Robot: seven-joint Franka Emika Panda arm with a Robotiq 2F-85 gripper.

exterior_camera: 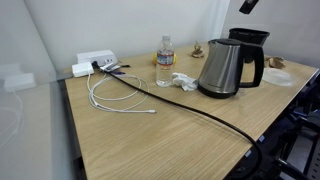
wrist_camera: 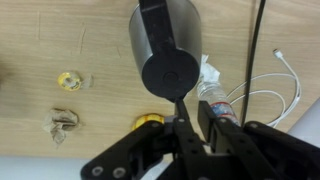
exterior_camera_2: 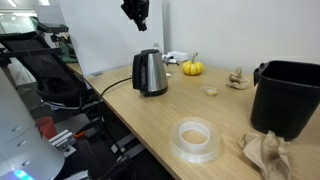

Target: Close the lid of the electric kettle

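The steel electric kettle with a black handle stands on the wooden table in both exterior views. In the wrist view I look down on it. Its round black lid appears to lie flat on the top rim, and it also looks down in an exterior view. My gripper hangs well above the kettle, apart from it, at the top edge of an exterior view. In the wrist view its fingers are close together with nothing between them.
A clear water bottle stands beside the kettle, by crumpled white paper. A black bin and a tape roll sit further along the table. A black power cable crosses the table. White cables and a power strip lie nearby.
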